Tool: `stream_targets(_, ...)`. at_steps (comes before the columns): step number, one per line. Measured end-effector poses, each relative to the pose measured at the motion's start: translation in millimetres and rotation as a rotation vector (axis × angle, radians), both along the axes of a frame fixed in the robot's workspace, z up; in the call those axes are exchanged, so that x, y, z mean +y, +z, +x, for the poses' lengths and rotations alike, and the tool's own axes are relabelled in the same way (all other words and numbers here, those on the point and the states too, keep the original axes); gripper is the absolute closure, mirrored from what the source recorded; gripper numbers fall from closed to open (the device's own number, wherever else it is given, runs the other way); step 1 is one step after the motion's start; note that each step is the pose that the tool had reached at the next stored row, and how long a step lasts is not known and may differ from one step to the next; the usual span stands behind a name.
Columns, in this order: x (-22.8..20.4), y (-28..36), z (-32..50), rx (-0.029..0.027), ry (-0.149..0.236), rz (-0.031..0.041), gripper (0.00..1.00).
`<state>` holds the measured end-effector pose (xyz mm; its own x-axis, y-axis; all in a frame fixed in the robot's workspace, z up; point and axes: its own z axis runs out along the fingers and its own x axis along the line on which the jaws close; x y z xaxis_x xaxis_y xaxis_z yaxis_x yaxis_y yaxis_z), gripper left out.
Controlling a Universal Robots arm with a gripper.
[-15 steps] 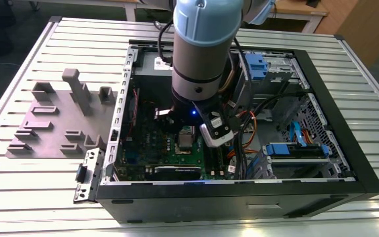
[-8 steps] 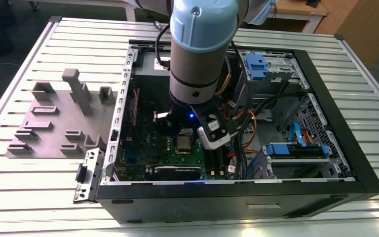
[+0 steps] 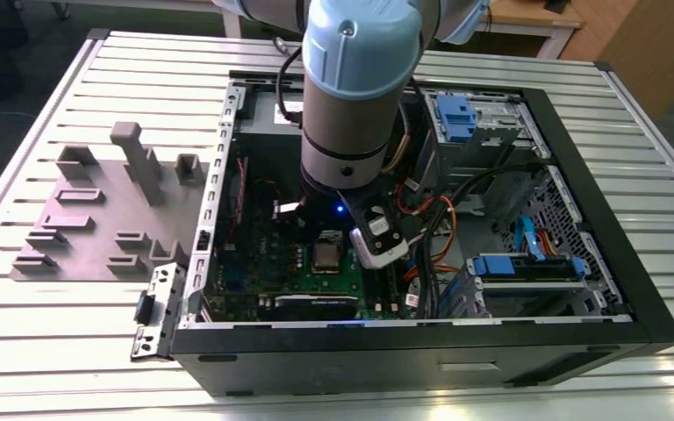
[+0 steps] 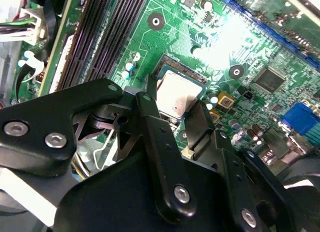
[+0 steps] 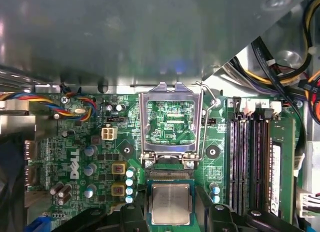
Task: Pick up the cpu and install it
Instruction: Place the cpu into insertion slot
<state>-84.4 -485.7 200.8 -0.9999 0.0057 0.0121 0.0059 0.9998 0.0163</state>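
The cpu [image 5: 171,204], a small square chip with a silvery top, is held just over the socket on the green motherboard [image 5: 95,157], just below the hinged silver socket frame [image 5: 171,119], which stands open. My gripper [image 5: 171,214] straddles the chip, a black finger pressed against each of two opposite edges. In the second wrist view the cpu [image 4: 175,95] shows between the same two fingers [image 4: 150,110] of the gripper [image 4: 176,103]. In the exterior view the arm reaches straight down into the open computer case [image 3: 595,289] over the socket area [image 3: 329,254].
Memory slots [image 5: 250,157] run beside the socket, and a big grey metal box [image 5: 125,37] looms past the frame. Cable bundles [image 5: 285,72] and blue-tabbed drive bays [image 3: 525,263] crowd the case's far side. A grey fixture plate [image 3: 91,219] lies on the slatted table.
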Motion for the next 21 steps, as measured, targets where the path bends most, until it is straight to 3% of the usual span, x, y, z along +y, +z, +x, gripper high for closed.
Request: stream_targets(21, -0.7, -12.0, -0.5, 0.001, -0.02, -0.0003, 0.53)
